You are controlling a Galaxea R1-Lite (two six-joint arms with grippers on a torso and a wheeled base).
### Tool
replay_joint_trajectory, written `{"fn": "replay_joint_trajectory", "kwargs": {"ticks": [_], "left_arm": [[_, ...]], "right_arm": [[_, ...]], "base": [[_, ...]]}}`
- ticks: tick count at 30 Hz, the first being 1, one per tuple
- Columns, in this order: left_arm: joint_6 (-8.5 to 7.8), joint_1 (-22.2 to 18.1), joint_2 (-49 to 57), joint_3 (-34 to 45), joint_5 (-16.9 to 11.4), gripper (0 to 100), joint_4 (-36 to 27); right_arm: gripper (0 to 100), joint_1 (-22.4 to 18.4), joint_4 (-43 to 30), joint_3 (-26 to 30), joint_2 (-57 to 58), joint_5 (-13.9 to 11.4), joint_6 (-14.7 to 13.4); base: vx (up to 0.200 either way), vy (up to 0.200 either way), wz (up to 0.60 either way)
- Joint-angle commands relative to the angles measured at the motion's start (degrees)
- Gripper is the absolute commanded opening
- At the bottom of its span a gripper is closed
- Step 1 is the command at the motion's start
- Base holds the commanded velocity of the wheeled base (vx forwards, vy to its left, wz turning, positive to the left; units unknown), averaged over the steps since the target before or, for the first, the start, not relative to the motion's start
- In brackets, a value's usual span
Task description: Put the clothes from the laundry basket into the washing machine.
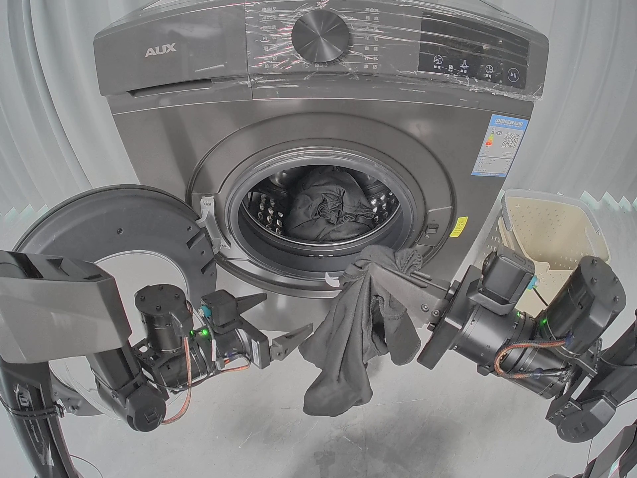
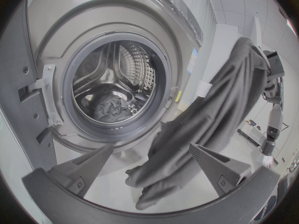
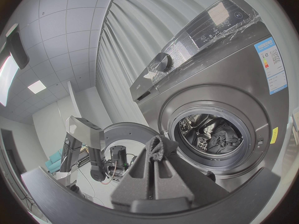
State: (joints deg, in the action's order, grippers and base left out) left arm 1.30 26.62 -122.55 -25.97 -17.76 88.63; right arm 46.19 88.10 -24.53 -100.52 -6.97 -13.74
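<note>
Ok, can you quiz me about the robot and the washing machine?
1. True or false: the washing machine's door is shut.
2. Which gripper holds the hanging dark garment? A: left. B: right. C: neither.
3. Fill in: more dark clothes already lie inside the ____.
Key: 1 false, it stands open. 2 B, the right gripper is shut on it. 3 drum.

Pale pleated curtain (image 1: 46, 101) behind, glossy grey floor (image 1: 252, 426), tiled ceiling (image 3: 62, 25) with lit panel (image 3: 36, 86), white walls (image 3: 53, 122).
</note>
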Motion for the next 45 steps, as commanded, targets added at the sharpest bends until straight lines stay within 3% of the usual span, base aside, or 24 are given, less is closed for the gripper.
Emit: {"fn": "replay_joint_trajectory", "kwargs": {"ticks": [1, 12, 25, 32, 40, 45], "left_arm": [[0.19, -1.9, -3.0, -4.0, 0.7, 100, 0.1], [0.10, -1.3, -9.9, -9.5, 1.8, 100, 0.1], [-0.60, 5.2, -5.9, -2.7, 0.8, 100, 0.1], [-0.34, 7.5, -5.5, -2.8, 0.9, 100, 0.1], [0.01, 6.2, -6.9, -3.5, 1.7, 100, 0.1], [-0.34, 3.3, -7.7, -3.0, 1.6, 100, 0.1]], "right_arm": [[0, 0.7, -0.2, 0.0, 0.0, -0.1, 0.0], [0, 2.8, -0.1, -0.9, -0.4, 0.0, 0.0], [0, 2.0, -0.9, -5.4, -2.9, 0.0, 0.0], [0, 2.6, -0.8, -7.5, -5.0, 0.1, 0.0], [0, 2.8, -0.9, -7.3, -5.0, 0.1, 0.0], [0, 2.6, -0.8, -6.9, -4.9, 0.1, 0.0]], "base": [[0.000, 0.000, 0.00], [0.000, 0.000, 0.00], [0.000, 0.000, 0.00], [0.000, 0.000, 0.00], [0.000, 0.000, 0.00], [0.000, 0.000, 0.00]]}}
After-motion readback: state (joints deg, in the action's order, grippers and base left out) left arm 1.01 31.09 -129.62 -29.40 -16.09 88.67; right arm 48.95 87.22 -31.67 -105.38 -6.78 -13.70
